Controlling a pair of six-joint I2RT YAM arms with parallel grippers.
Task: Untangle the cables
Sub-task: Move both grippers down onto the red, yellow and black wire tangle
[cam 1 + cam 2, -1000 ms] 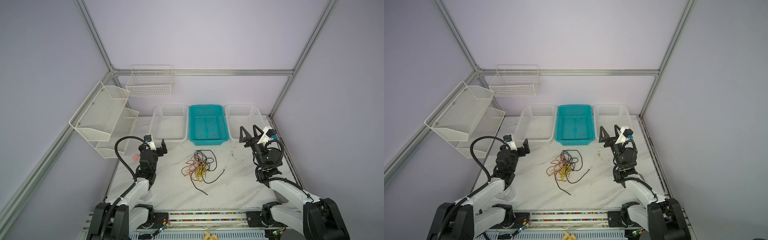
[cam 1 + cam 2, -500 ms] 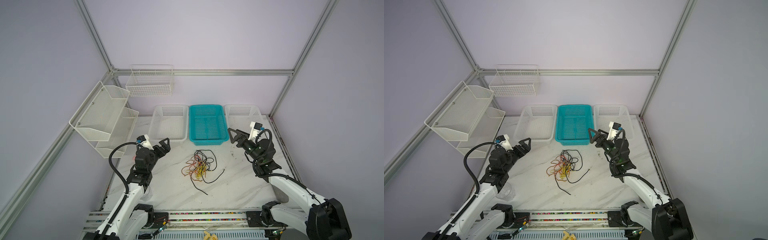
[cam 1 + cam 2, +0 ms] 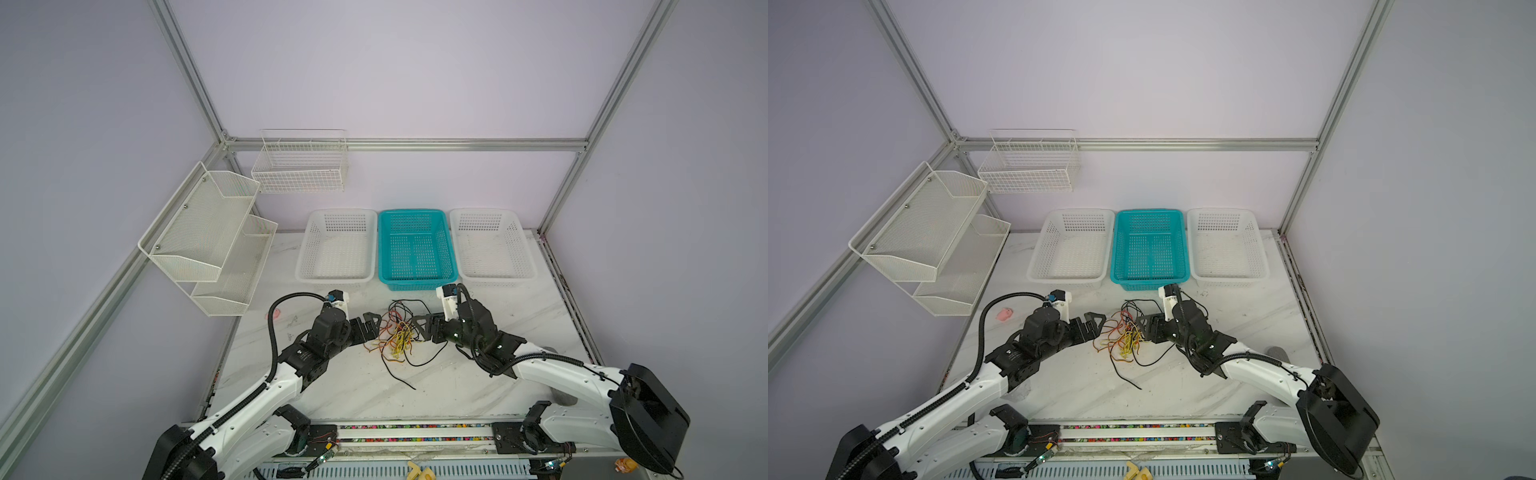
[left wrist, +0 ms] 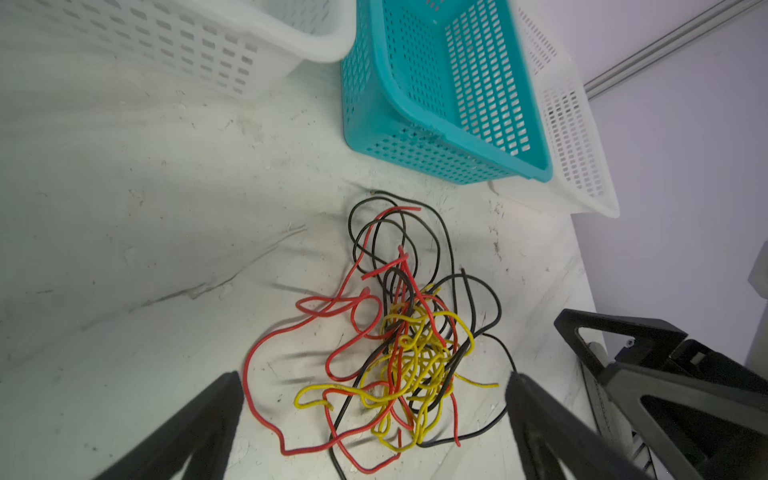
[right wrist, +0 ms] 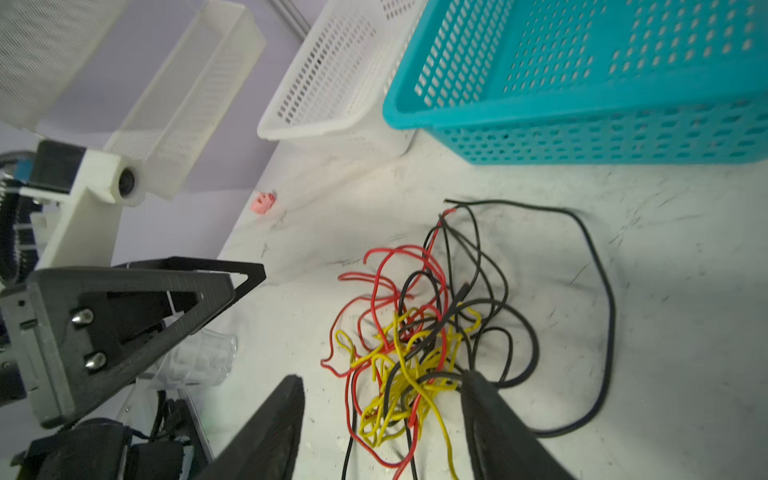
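The cables point(image 3: 395, 337) lay in one tangled heap of red, yellow and black strands on the marble counter point(image 3: 353, 386). They sat just in front of the teal basket point(image 3: 417, 283), which stood between the left white basket point(image 3: 337, 279) and the right white basket point(image 3: 494, 277). One black strand looped out wide toward the teal basket, and another trailed off toward the near edge.

I had the left tool point(image 3: 371, 326) well above the counter beside the heap with its jaws spread wide. In the left wrist view the near part of the heap lay between its fingers point(image 4: 199, 415). The right tool point(image 3: 419, 327) faced it from the opposite side, its jaws also apart. In the right wrist view yellow and black strands ran between its fingers point(image 5: 490, 407). I could not tell whether that finger touched them.
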